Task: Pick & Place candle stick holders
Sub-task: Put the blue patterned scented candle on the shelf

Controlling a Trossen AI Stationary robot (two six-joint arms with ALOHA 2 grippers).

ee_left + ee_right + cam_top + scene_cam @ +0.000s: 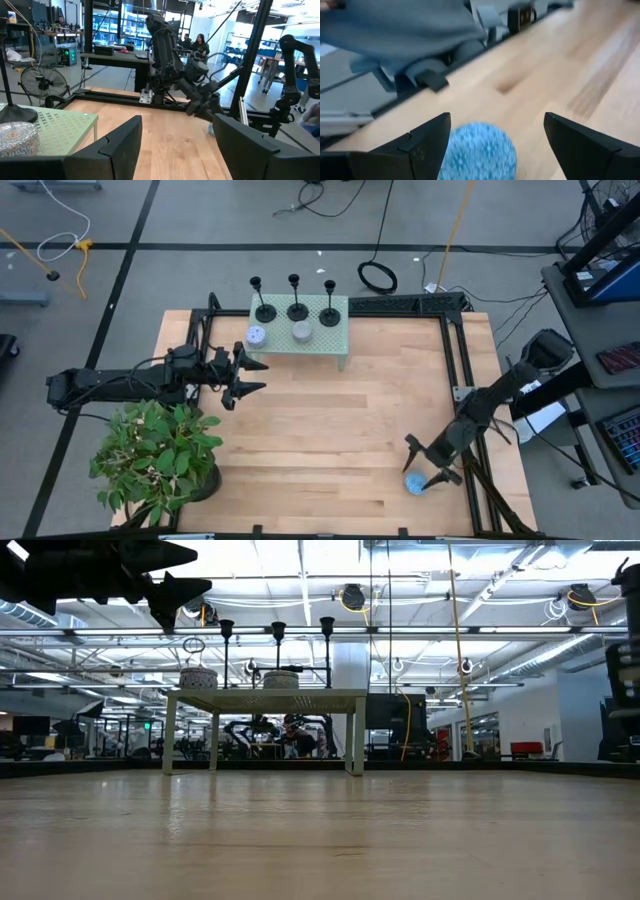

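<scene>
Three black candle stick holders [297,308] [278,640] stand in a row by their round bases on the far part of a small green table [335,340]. My left gripper [252,376] [175,145] hovers open just left of that table, pointing level toward the right, with nothing between its fingers. My right gripper [425,462] [495,145] is open low over the near right of the wooden table. A blue patterned round tin lies on the wood between its fingers, closer to one finger.
Two round patterned tins [256,335] [301,332] sit on the green table in front of the holders. A potted plant [160,455] stands at the near left. A black frame [455,350] runs along the far and right edges. Bare wood [320,430] lies in the middle.
</scene>
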